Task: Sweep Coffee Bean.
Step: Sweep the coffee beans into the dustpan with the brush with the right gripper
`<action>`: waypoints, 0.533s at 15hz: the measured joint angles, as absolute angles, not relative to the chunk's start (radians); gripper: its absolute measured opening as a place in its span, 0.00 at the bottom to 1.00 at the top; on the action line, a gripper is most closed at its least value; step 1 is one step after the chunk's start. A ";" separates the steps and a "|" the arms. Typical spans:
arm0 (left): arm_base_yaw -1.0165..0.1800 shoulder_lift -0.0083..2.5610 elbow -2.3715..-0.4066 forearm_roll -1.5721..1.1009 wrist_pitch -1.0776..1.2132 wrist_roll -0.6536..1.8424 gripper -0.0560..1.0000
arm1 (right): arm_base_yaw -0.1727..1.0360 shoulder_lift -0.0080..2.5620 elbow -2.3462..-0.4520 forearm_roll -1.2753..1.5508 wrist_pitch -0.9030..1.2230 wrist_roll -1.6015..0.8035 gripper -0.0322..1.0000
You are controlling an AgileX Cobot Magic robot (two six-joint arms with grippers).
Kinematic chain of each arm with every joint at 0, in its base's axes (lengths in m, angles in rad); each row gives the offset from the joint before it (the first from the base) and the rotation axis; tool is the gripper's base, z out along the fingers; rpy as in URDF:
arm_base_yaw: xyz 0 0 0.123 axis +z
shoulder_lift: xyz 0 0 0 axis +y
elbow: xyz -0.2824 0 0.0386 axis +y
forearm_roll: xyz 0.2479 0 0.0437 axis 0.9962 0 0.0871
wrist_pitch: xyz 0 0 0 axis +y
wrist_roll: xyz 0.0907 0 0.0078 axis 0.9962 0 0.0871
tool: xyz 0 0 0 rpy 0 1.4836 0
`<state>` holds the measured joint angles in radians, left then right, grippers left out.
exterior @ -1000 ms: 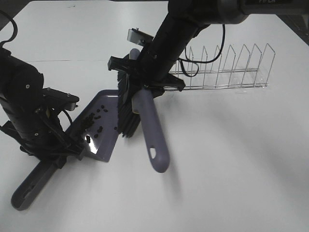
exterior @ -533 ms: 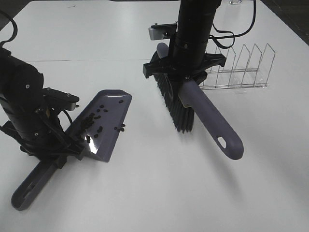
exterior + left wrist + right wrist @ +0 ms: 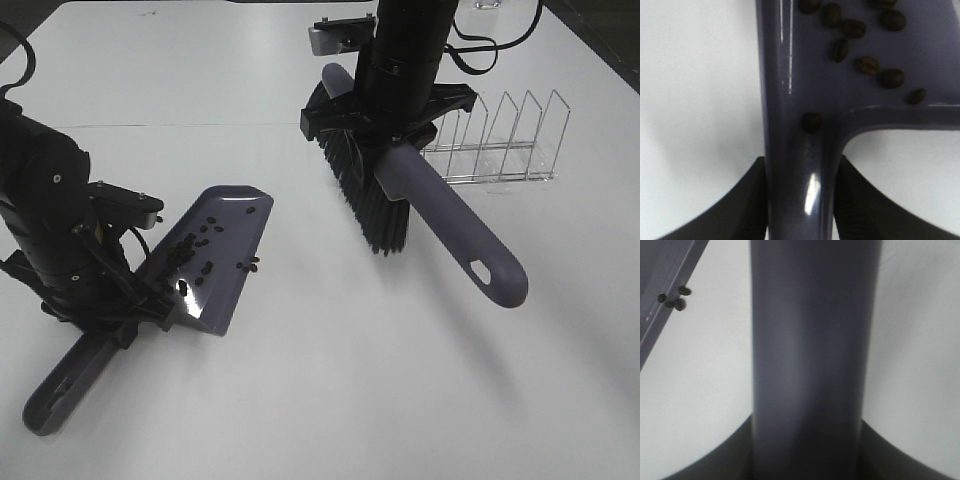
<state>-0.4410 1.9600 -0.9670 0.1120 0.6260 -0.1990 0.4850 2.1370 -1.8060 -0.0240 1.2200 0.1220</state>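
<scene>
The right tool is clamped on the handle of the purple-grey plastic hand brush with black bristles, seemingly raised off the white tabletop. The left tool is pinched on the handle of the purple-grey plastic dustpan, lip on the tabletop, well apart from the brush. Most small dark oval coffee beans lie inside it; about three sit just off its lip. I judge the sweep nearly done, those stragglers left

A few dozen small dark oval beans lie scattered in the tilted dustpan, mostly toward its handle, a few at its lip.
</scene>
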 joint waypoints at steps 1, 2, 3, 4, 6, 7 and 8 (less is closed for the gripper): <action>-0.441 1.960 -0.967 0.112 0.626 -0.203 0.37 | 0.485 2.138 -1.806 -0.068 1.221 0.138 0.32; -0.441 1.960 -0.967 0.112 0.627 -0.223 0.37 | 0.485 2.145 -1.806 -0.128 1.221 0.162 0.32; -0.441 1.960 -0.967 0.112 0.628 -0.237 0.37 | 0.485 2.159 -1.806 -0.181 1.222 0.182 0.32; -0.441 1.960 -0.967 0.111 0.630 -0.243 0.37 | 0.485 2.176 -1.806 -0.219 1.222 0.201 0.32; -0.441 1.960 -0.967 0.110 0.633 -0.246 0.37 | 0.485 2.213 -1.806 -0.221 1.222 0.218 0.32; -0.441 1.960 -0.967 0.110 0.633 -0.246 0.37 | 0.485 2.231 -1.806 -0.197 1.222 0.225 0.32; -0.441 1.960 -0.967 0.110 0.633 -0.247 0.37 | 0.485 2.239 -1.806 -0.183 1.222 0.226 0.32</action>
